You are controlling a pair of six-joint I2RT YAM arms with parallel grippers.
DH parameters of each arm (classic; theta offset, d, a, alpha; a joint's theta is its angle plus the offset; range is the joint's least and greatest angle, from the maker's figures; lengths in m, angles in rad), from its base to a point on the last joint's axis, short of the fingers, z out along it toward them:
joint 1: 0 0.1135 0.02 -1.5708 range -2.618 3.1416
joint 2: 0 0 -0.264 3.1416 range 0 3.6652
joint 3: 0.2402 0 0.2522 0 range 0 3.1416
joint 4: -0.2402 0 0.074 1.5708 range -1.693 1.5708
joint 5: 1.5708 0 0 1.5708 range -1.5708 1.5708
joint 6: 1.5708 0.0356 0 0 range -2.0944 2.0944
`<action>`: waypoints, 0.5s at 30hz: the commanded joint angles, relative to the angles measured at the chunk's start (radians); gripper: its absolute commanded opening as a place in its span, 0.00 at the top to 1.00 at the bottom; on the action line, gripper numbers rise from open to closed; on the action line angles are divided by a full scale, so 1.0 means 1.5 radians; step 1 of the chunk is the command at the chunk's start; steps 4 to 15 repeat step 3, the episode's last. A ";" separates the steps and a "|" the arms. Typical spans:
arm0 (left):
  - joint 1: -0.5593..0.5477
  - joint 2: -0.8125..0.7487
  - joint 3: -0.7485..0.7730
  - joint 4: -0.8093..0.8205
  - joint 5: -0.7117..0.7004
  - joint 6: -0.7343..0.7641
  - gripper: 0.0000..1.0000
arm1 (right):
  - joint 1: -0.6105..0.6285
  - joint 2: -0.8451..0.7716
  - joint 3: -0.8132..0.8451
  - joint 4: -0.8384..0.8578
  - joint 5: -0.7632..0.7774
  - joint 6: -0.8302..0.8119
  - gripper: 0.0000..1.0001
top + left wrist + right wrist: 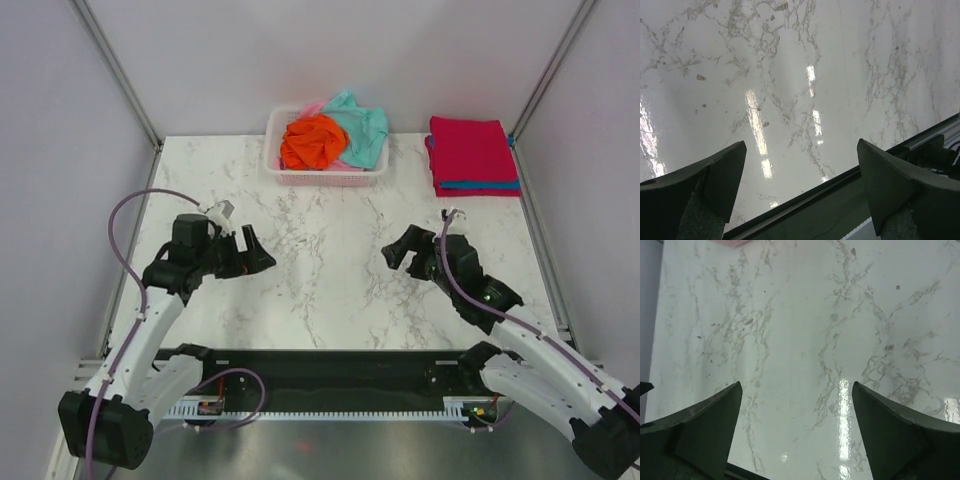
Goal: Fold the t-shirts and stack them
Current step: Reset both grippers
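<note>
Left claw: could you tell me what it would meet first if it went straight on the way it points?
Probably the marble table: it fills the wrist view beyond the open left claw, nothing lying between, though depth is unclear.

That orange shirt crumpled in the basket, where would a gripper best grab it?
Probably the raised bunch of folds at the top of the orange t-shirt, coming down from above. It sits heaped in the basket, whose walls block a sideways approach, and the puckered cloth offers a ridge to pinch.

Marble table (330, 300); slatted basket (320, 177) at far edge
</note>
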 commanded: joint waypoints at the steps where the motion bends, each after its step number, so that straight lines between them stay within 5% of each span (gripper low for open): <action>1: -0.002 -0.016 -0.001 0.017 -0.019 0.016 0.00 | 0.026 -0.052 -0.022 -0.006 0.039 0.050 0.02; 15: -0.002 -0.022 -0.001 0.017 -0.023 0.017 0.00 | 0.033 -0.065 -0.033 -0.023 0.041 0.050 0.02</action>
